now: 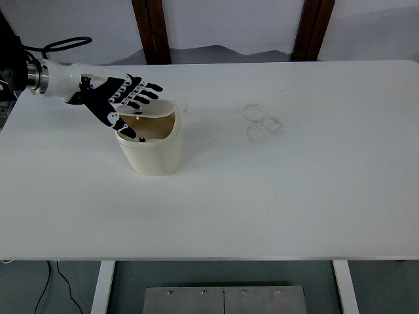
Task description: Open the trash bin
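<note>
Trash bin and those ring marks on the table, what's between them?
Nothing: in the head view, bare table runs from the bin to the marks.
</note>
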`<state>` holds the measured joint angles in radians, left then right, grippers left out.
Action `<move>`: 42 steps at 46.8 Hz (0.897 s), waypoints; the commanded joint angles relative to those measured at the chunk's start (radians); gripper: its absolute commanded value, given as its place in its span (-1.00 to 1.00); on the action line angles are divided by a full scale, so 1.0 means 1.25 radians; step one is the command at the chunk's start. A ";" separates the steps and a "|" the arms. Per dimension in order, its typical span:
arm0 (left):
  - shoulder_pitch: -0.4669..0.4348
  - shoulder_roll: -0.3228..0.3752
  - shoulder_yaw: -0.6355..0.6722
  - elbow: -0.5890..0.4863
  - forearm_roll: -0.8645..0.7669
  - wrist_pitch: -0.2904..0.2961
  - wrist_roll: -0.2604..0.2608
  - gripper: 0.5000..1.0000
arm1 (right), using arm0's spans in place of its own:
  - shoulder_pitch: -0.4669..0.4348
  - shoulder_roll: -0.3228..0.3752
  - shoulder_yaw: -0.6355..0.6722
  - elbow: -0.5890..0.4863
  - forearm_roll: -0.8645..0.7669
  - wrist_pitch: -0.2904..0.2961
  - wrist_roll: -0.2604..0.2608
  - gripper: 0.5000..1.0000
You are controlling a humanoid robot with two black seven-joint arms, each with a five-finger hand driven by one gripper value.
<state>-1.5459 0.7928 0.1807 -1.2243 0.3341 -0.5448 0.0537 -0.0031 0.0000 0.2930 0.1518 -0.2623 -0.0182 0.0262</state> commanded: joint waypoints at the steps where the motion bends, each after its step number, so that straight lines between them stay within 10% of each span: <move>1: 0.003 -0.002 -0.023 0.042 -0.062 0.001 0.000 1.00 | 0.000 0.000 0.000 0.000 0.000 0.001 0.000 0.97; 15: 0.095 -0.021 -0.130 0.209 -0.303 0.070 -0.010 1.00 | 0.000 0.000 0.000 0.000 0.000 0.000 -0.001 0.97; 42: 0.432 -0.061 -0.457 0.385 -0.359 0.155 -0.183 1.00 | 0.000 0.000 0.000 0.000 0.000 0.000 0.000 0.97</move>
<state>-1.0541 0.7304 -0.3458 -0.7787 -0.1025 -0.3505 -0.1611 -0.0033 0.0001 0.2931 0.1519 -0.2623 -0.0184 0.0262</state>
